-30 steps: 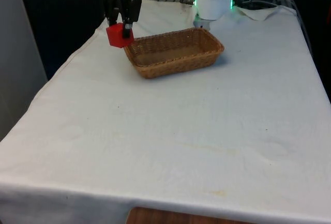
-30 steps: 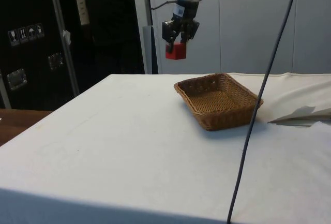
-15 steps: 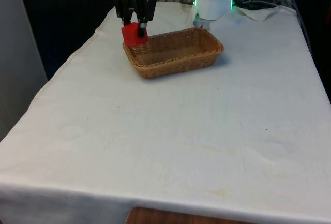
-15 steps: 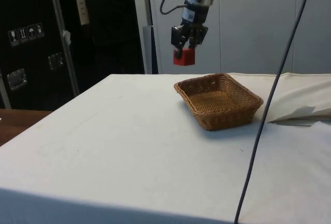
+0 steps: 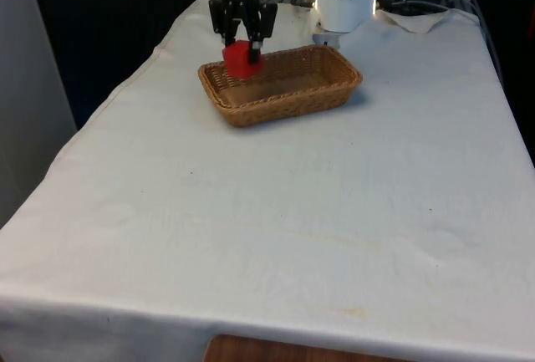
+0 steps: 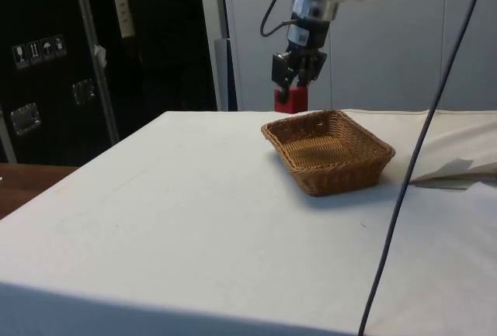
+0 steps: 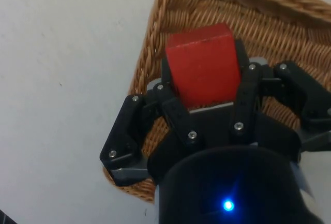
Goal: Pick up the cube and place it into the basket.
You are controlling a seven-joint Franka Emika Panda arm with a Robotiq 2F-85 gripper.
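Evidently the red cube [image 5: 241, 59] was a small, rigid block with flat faces and square edges, and it was judged light, since it hung level with no sag or tilt. Its smooth sides looked liable to slip under a weak pinch, so opposing flat faces were the proper place to take hold, and that was how it was taken. The gripper [image 7: 207, 97] had its jaws clenched on two opposite sides of the cube, as seen in the wrist view, with the lower part of the block projecting clear below them. No fragility was apparent; a short drop onto wicker was judged harmless.

The cube was held in the air above the basket [image 5: 334, 90], over the end of the basket nearer the front view's left, just inside the rim. In the side view the cube [image 6: 290, 98] sat just above the basket [image 6: 342, 177] rim at its far end. The basket rested on the tabletop [image 5: 276, 211] and held nothing that could be seen.

Compared with one second before, the gripper and cube had travelled from outside the basket, beyond its rim on the front view's left, to a position over its interior. They had also come lower towards the basket. The basket itself had not shifted, and the grasp was unchanged.
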